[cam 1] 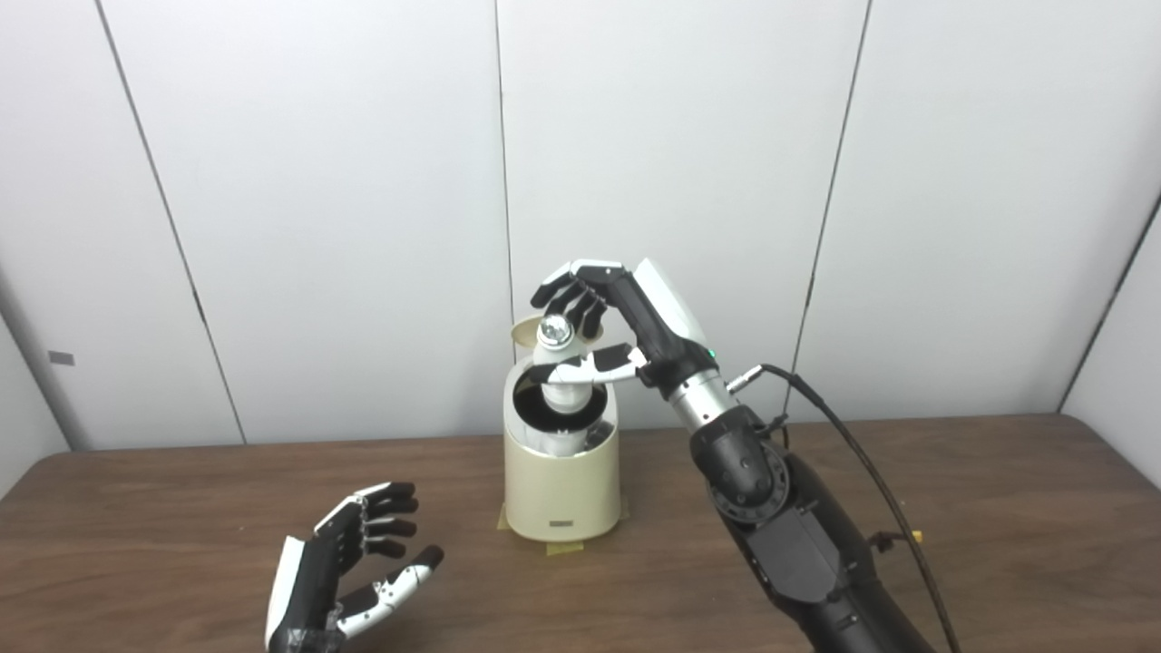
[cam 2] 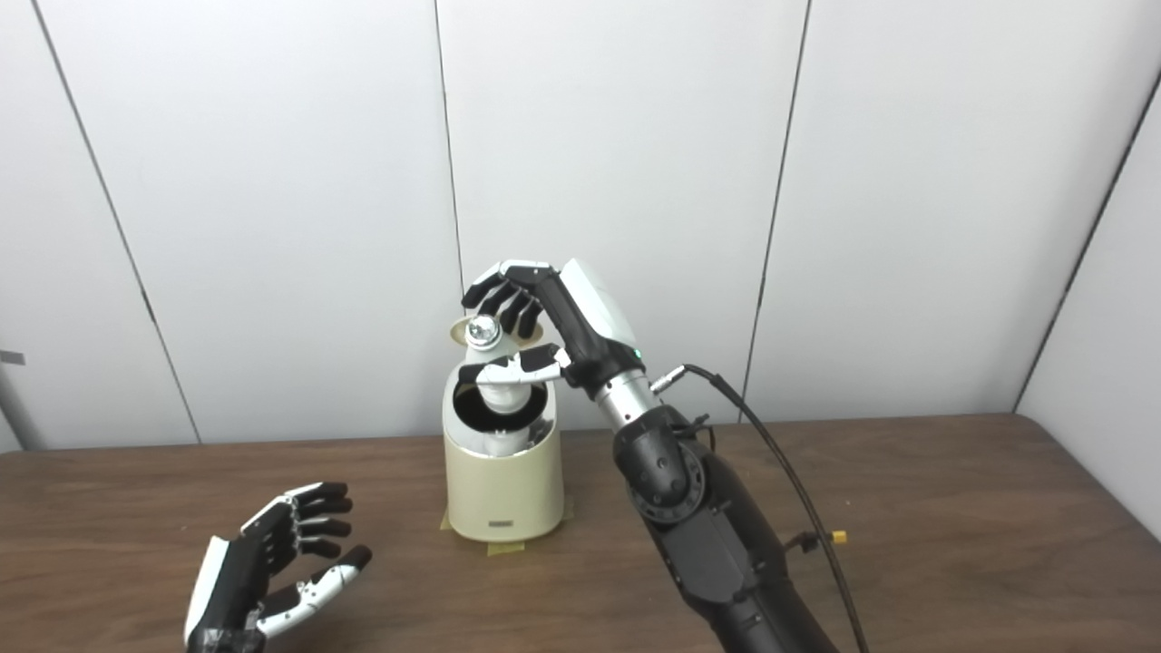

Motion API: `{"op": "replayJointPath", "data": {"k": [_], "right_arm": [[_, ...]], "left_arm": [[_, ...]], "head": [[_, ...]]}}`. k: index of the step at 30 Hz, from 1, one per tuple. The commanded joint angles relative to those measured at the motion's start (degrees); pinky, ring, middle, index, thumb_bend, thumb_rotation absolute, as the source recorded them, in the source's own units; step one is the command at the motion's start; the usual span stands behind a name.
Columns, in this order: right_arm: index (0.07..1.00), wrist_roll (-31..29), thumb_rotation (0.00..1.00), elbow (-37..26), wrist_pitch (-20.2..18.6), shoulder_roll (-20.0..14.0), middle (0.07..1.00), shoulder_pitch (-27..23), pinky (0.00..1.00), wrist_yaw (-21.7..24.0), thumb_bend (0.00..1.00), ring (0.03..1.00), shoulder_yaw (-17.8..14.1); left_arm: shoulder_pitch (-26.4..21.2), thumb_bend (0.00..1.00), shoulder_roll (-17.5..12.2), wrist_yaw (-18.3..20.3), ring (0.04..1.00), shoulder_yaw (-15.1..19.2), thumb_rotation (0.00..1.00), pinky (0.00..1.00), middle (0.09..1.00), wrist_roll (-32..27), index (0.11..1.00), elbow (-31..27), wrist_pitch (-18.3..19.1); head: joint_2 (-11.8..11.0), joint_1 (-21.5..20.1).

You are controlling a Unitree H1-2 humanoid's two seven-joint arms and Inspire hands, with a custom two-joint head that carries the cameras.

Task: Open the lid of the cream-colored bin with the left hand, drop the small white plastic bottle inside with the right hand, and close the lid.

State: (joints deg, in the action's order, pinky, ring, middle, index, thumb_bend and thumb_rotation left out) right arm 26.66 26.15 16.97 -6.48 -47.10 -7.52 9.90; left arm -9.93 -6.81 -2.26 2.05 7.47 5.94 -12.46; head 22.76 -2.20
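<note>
We're holding our right hand up over the cream-colored bin, w/ fingers curled down from above and the thumb stretched across below them; between the two it's gripping the small white plastic bottle near its neck. The bottle is standing upright directly under the palm, its shiny cap just beneath the fingertips, its lower part already dipping into the bin's dark round opening. The lid is standing open, tipped up behind the bottle on the far side of the fingers. The bin is sitting on the bench straight below the right hand, w/ bits of tape showing at its base. Our left hand is hanging low over the bench, well to the left of and nearer to us than the bin, palm facing right, fingers spread apart & gripping nothing. A black cable is trailing from the right wrist along the forearm.
</note>
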Motion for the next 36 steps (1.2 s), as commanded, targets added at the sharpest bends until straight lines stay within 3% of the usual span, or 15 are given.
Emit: {"op": "replayJointPath", "data": {"k": [1, 5, 7, 8, 10, 13, 19, 29, 31, 32, 36], "right_arm": [[0.546, 0.11, 0.0, -1.97, 2.81, -1.0, 0.5, -2.28, 0.32, -1.7, 0.49, 0.405, -0.41], [0.53, 1.26, 0.0, -4.78, -0.63, -2.09, 0.496, -1.08, 0.33, 0.88, 0.5, 0.416, 0.1], [0.522, 3.34, 0.0, -6.55, -4.18, -3.23, 0.521, -0.77, 0.35, 3.83, 0.51, 0.417, 1.32], [0.604, 4.62, 0.02, -7.62, -6.09, -3.9, 0.615, -0.6, 0.4, 5.52, 0.68, 0.502, 2.04], [0.733, 6.73, 0.08, -9.77, -8.94, -5.17, 0.774, -0.07, 0.55, 7.96, 0.86, 0.69, 3.33], [0.776, 7.07, 0.08, -11.6, -10.29, -5.86, 0.872, 0.74, 0.7, 9.1, 0.88, 0.821, 3.62], [0.758, 7.24, 0.07, -12.88, -9.82, -6.56, 0.868, 1.38, 0.74, 9.65, 0.85, 0.85, 3.75], [0.745, 6.58, 0.04, -13.68, -9.46, -6.66, 0.848, 2.07, 0.72, 9.93, 0.83, 0.829, 3.19], [0.746, 5.73, 0.03, -13.51, -8.04, -6.27, 0.839, 2.27, 0.7, 8.38, 0.83, 0.807, 2.38], [0.737, 4.6, 0.04, -13.41, -6.82, -5.74, 0.8, 2.47, 0.62, 7.0, 0.81, 0.747, 1.48], [0.7, 0.36, 0.07, -13.03, -1.85, -3.11, 0.717, 3.28, 0.48, 0.58, 0.73, 0.618, -2.81]], "left_arm": [[-1.05, 0.63, -0.06, -0.27, 0.648, -0.02, 0.07, 0.58, 0.713, -0.35, 0.739, -1.09, -2.36], [-1.31, 0.63, -0.25, -0.3, 0.653, -0.06, 0.07, 0.57, 0.717, -0.08, 0.741, -0.84, -2.74], [-1.31, 0.64, -0.23, -0.33, 0.651, -0.03, 0.07, 0.58, 0.714, -0.04, 0.74, -0.92, -2.43], [-1.29, 0.64, -0.22, -0.28, 0.655, -0.04, 0.07, 0.59, 0.716, -0.1, 0.741, -0.98, -2.29], [-1.29, 0.64, -0.18, -0.37, 0.651, -0.07, 0.07, 0.57, 0.714, 0.12, 0.739, -1.04, -2.11], [-1.24, 0.64, -0.18, -0.42, 0.65, -0.14, 0.07, 0.57, 0.717, 0.37, 0.74, -1.14, -1.95], [-1.42, 0.63, -0.36, -0.29, 0.651, -0.18, 0.06, 0.57, 0.714, 0.38, 0.74, -0.63, -2.64], [-1.6, 0.65, -0.19, -0.39, 0.651, -0.25, 0.08, 0.58, 0.711, 0.48, 0.739, -0.24, -2.58], [-1.6, 0.65, -0.12, -0.39, 0.65, -0.24, 0.08, 0.58, 0.71, 0.32, 0.74, -0.11, -2.77], [-1.61, 0.65, -0.12, -0.43, 0.65, -0.24, 0.08, 0.58, 0.709, 0.34, 0.738, -0.03, -2.9], [-1.55, 0.64, -0.12, -0.48, 0.652, -0.26, 0.09, 0.58, 0.712, 0.5, 0.739, -0.23, -2.62]], "head": [[0.07, -0.01], [0.07, -0.32], [0.09, -0.35], [0.09, -0.35], [0.09, -0.35], [0.09, -0.35], [0.27, -0.43], [0.19, -0.45], [0.16, -0.36], [0.1, -0.31], [0.0, -0.24]]}}
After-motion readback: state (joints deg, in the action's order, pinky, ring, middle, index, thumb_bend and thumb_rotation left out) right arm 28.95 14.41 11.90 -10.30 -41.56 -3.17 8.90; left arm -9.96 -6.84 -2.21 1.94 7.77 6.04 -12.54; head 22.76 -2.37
